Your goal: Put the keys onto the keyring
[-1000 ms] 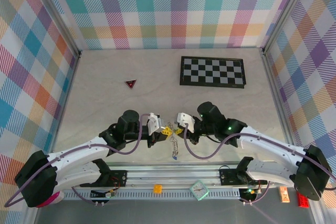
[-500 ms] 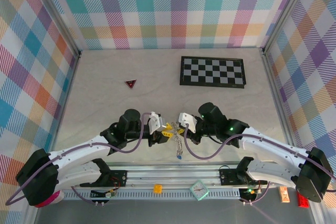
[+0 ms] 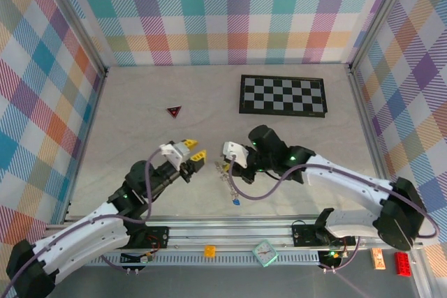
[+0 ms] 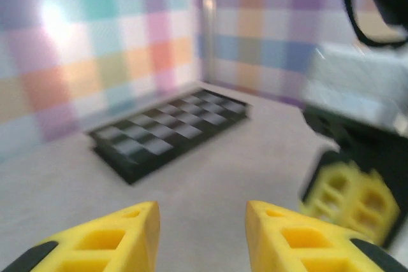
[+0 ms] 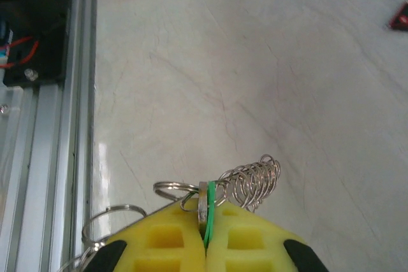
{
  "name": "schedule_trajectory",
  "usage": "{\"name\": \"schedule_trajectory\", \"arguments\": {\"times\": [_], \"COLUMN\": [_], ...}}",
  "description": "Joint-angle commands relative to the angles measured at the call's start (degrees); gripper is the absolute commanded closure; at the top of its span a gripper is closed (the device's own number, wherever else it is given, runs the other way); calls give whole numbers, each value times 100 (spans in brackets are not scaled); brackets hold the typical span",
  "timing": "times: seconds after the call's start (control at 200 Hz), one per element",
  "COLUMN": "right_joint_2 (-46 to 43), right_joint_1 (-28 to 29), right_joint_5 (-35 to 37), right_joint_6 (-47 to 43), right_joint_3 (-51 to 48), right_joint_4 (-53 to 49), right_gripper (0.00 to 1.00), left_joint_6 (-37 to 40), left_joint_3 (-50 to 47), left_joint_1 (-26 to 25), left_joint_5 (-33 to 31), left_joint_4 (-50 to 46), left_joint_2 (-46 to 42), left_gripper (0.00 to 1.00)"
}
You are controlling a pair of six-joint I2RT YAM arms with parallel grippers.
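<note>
**Grey keyring (image 5: 202,200) clamped on the R, L side free**

On the R, the right jaws are shut tight on the keyring. In the R wrist view we see the thin metal band edge-on in the seam btw the two yellow pads (image 5: 166,241). A green sliver (image 5: 207,229) is caught in the same seam. We judge that's the mint key but can't confirm it. A coil of silvery chain (image 5: 254,181) bunches just beyond the pads, and small split rings (image 5: 169,189) poke out to one side. From above, the chain dangles from those jaws toward the worktop (image 3: 140,116), near its front-centre, w/ the blue key (image 3: 237,202) at the low end. Whether that key is threaded on or just hooked, we can't tell.

The left jaws stand part open w/ nothing btw them. They sit apart from the keyring, off to its left, and point toward the checkerboard (image 4: 169,133).

How to do this step well, as we read it:
- The R arm holds the keyring steady and off the worktop, so the chain doesn't swing.
- L comes in slow and square to the band, and takes a spot clear of the R pads, not the chain.
- Close only once the band sits mid-pad.
- No tugging. The main risk is the keyring twisting in the R grip or the green sliver slipping out.
</note>
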Motion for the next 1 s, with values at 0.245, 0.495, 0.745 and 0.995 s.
{"name": "schedule_trajectory", "arguments": {"times": [0.245, 0.495, 0.745, 0.995], "right_joint_2": [1645, 2208, 2098, 2171], "right_joint_1": [152, -296, -714, -710], "right_joint_5": [-566, -164, 940, 2047], "right_joint_6": [1333, 1423, 1, -953], "right_joint_3": [633, 737, 740, 621], "right_joint_4": [2910, 2170, 225, -853], "right_gripper": [98, 97, 95, 94], "left_joint_6": [-428, -747, -944, -1021], "left_joint_3": [238, 201, 46, 22], "left_joint_1": [-29, 20, 92, 239], "left_joint_5": [-4019, -4146, -4098, -4016], "left_joint_4": [-1720, -2061, -1860, -1588], "left_joint_2": [-1650, -1566, -1215, -617], "left_gripper": [54, 47, 44, 44]}}
